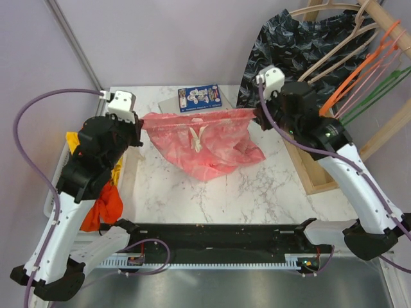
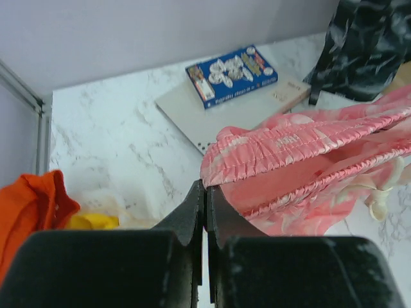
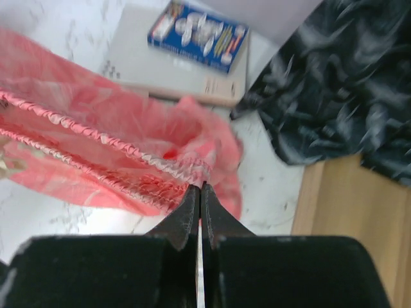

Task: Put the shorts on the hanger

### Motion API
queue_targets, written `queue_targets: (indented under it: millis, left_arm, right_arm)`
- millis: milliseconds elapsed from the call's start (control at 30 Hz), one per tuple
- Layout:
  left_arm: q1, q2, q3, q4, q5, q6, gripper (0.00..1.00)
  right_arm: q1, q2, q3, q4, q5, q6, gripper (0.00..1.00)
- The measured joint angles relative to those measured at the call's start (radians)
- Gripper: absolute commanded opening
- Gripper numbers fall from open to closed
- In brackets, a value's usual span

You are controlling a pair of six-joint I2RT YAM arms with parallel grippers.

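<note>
The salmon-pink shorts (image 1: 205, 144) hang stretched by their elastic waistband between my two grippers, above the marble table; the legs droop above the table and the pale drawstring (image 1: 196, 135) dangles in the middle. My left gripper (image 1: 140, 122) is shut on the left end of the waistband (image 2: 215, 179). My right gripper (image 1: 257, 115) is shut on the right end (image 3: 202, 176). The pale beige-tan hanger (image 1: 340, 32) hangs on the rack at the back right, well apart from the shorts.
Dark navy patterned shorts (image 1: 289, 45) hang at the back right beside an orange hanger (image 1: 359, 74) and a green hanger (image 1: 379, 86). A blue box (image 1: 200, 97) lies on a grey board at the back. An orange-red garment (image 1: 103, 208) lies left. A wooden rack base (image 1: 314, 173) runs along the right.
</note>
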Motion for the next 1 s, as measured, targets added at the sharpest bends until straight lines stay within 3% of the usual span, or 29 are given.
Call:
queue_targets:
  millis: [133, 400, 533, 667, 833, 1000]
  left_arm:
    - [0.0, -0.023, 0.077, 0.039, 0.003, 0.034, 0.02]
    - [-0.001, -0.113, 0.126, 0.04, 0.154, 0.095, 0.02]
    - [-0.002, -0.135, 0.155, 0.042, 0.203, 0.104, 0.02]
    - [-0.002, -0.114, 0.11, 0.049, 0.207, 0.145, 0.02]
    - [0.004, -0.003, -0.098, 0.063, 0.211, 0.212, 0.02]
    - [0.106, 0.153, -0.229, 0.098, 0.35, 0.23, 0.02]
  right_arm:
    - [0.002, -0.023, 0.154, 0.017, 0.011, -0.038, 0.0]
    - [0.007, -0.027, 0.388, -0.084, -0.043, -0.113, 0.0]
    - [0.008, -0.031, 0.418, -0.106, -0.071, -0.147, 0.0]
    - [0.008, -0.051, 0.251, -0.069, -0.061, -0.2, 0.0]
    - [0.002, -0.011, -0.059, 0.004, 0.019, -0.269, 0.0]
    - [-0.005, 0.077, -0.246, 0.083, 0.049, -0.304, 0.0]
